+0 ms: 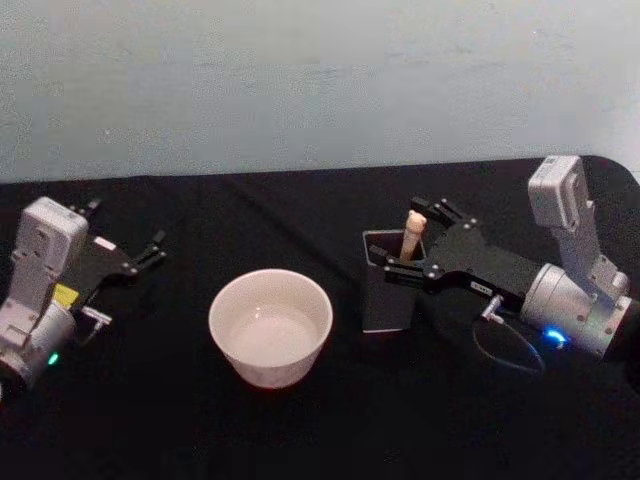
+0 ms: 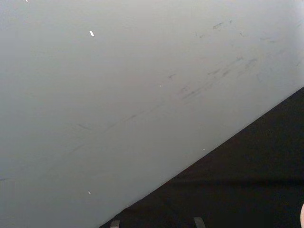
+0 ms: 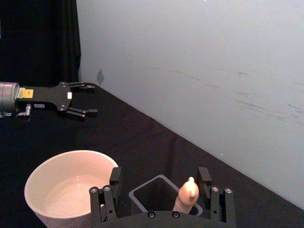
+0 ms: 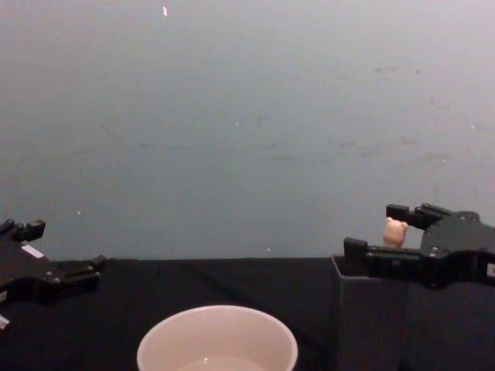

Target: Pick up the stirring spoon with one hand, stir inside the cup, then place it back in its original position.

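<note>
Spoon (image 1: 414, 233) upright in the dark holder (image 1: 386, 290), just right of the cup (image 1: 270, 326). Right gripper (image 1: 409, 243) over the holder, fingers apart on either side of the handle, not clamped. Left gripper (image 1: 152, 251) parked far left, fingers apart.

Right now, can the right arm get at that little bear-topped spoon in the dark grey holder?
Probably yes: the right gripper is open with a finger on each side of the beige bear-topped spoon, which stands upright in the dark grey square holder, nothing between them.
</note>
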